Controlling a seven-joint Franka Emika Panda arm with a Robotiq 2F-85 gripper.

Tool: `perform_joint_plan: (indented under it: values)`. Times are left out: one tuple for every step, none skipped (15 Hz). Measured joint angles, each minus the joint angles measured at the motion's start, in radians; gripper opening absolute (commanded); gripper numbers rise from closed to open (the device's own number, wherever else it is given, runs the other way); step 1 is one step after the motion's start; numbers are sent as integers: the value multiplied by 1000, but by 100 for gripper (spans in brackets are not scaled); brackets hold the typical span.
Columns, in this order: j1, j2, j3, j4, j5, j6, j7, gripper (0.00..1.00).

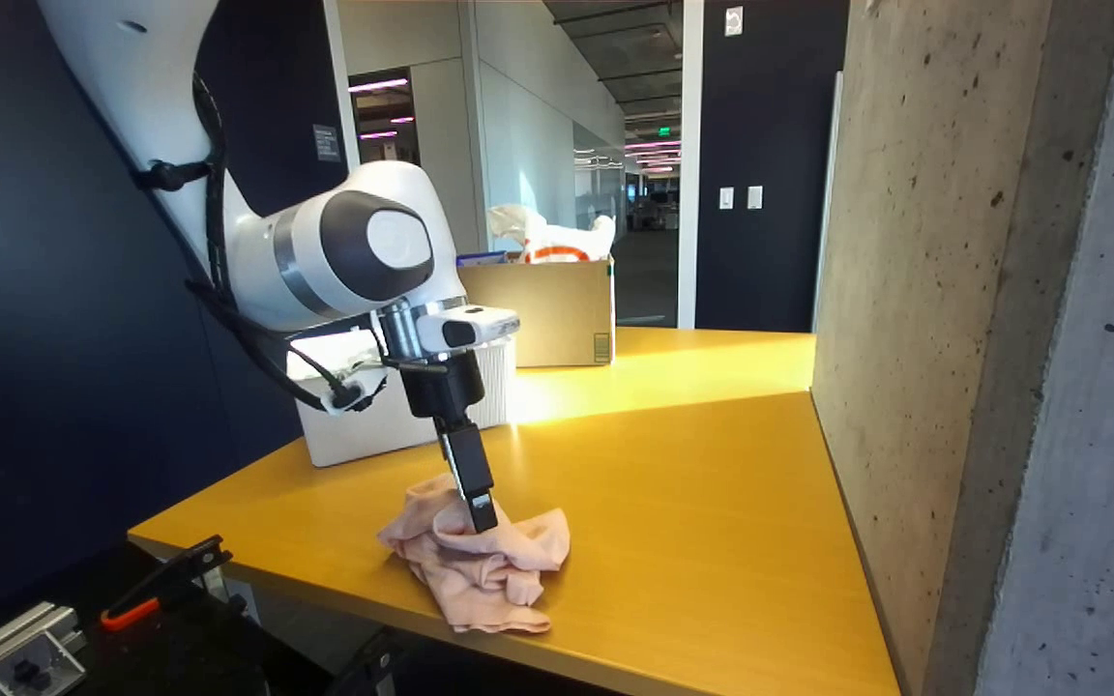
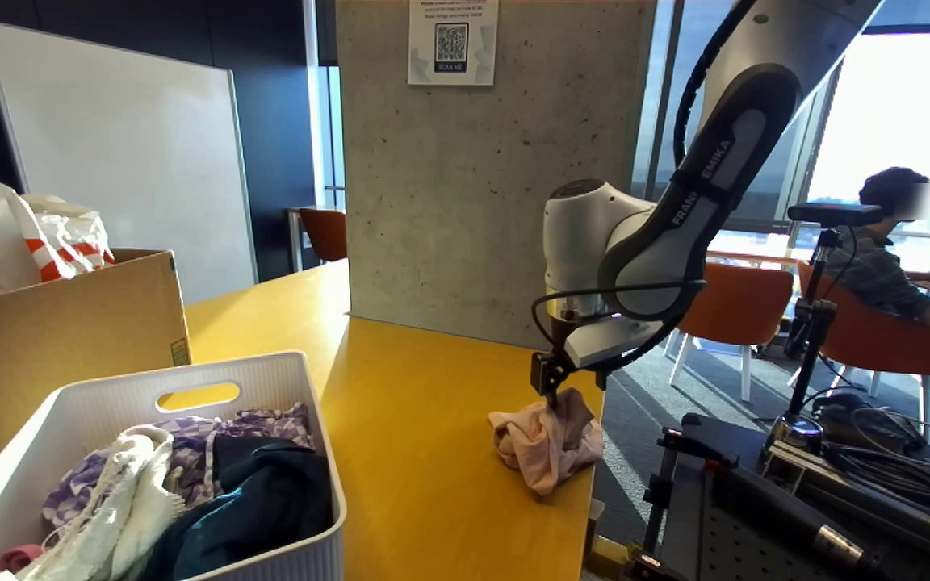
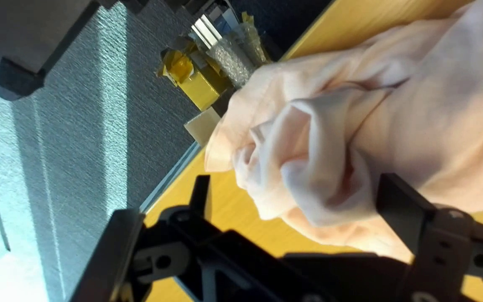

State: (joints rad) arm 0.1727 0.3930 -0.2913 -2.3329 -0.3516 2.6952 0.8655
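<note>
So there's a crumpled pale pink fabric cloth (image 1: 465,585) on the yellow wooden table (image 1: 692,541), bunched up close to the table's edge. The black two-fingered gripper (image 3: 294,184) is low over that same spot on the table, fingers (image 3: 405,214) spread wide with cloth folds showing between them. Honestly can't tell if the tips touch fabric. In an exterior view just one finger (image 1: 483,512) shows, so the gap's hidden, and the wrist view crops part of the cloth. Also on the table: a white ribbed plastic bin (image 2: 271,383), near end cut off in an exterior view, purple, cream and teal fabrics (image 2: 255,500) jumbled inside. A brown cardboard box (image 1: 557,314) on the table hides the bottom of a white plastic bag (image 1: 567,237). Past the table's edge, some torn-looking yellow stuff (image 3: 201,90) is hard to make out.
</note>
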Motion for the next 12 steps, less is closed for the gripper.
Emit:
perform_joint_plan:
  values:
    - [2,19,0,11,-5,23,6,100]
    - [6,44,0,22,-9,46,12,100]
    - [11,73,0,34,-9,71,16,100]
    - [17,106,0,47,-7,97,18,100]
    - [23,144,0,60,-2,125,19,100]
    - [28,183,0,73,9,152,19,100]
    - [32,221,0,86,28,177,17,100]
    - [35,257,0,99,52,204,11,100]
    - [38,287,0,112,80,225,0,100]
    - [41,312,-1,123,111,244,-15,100]
    - [41,325,-1,132,142,256,-33,100]
    - [41,330,-1,136,168,265,-49,100]
